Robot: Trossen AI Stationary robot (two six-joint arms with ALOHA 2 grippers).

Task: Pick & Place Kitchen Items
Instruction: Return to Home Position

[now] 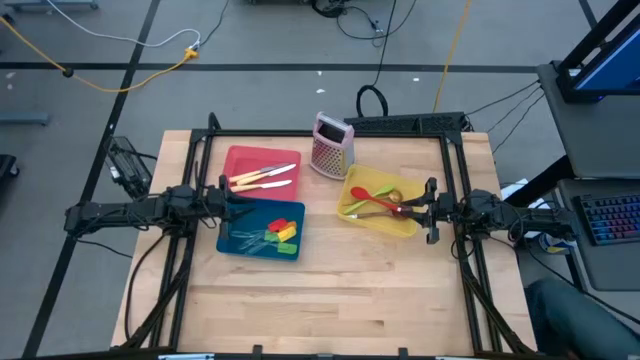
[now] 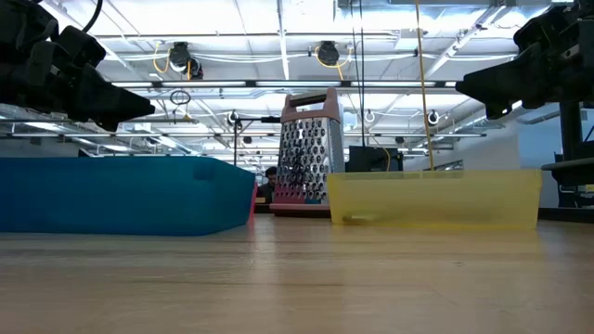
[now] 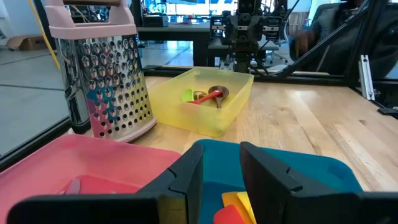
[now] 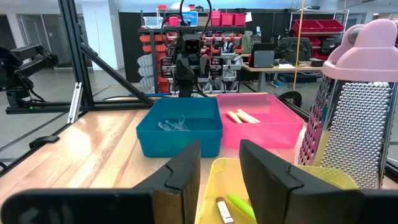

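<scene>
Cream-handled knives [image 1: 262,178] lie in a pink tray [image 1: 240,155]. Green, yellow and red spatulas [image 1: 282,233] lie in a blue tray [image 1: 232,243] in front of it. Green and red spoons [image 1: 375,200] lie in a yellow tray [image 1: 352,180]. My left gripper [image 1: 228,198] hovers level at the left edges of the pink and blue trays, open and empty; its fingers [image 3: 186,177] frame the blue tray. My right gripper [image 1: 428,208] hovers level at the yellow tray's right end, open and empty, above the yellow tray [image 4: 214,171].
A pink-handled box grater [image 1: 332,145] stands upright behind the trays, between the pink and the yellow one. Bare wooden tabletop [image 1: 330,300] stretches from the trays to the near edge. A black frame rail [image 1: 330,130] runs along the table's back and sides.
</scene>
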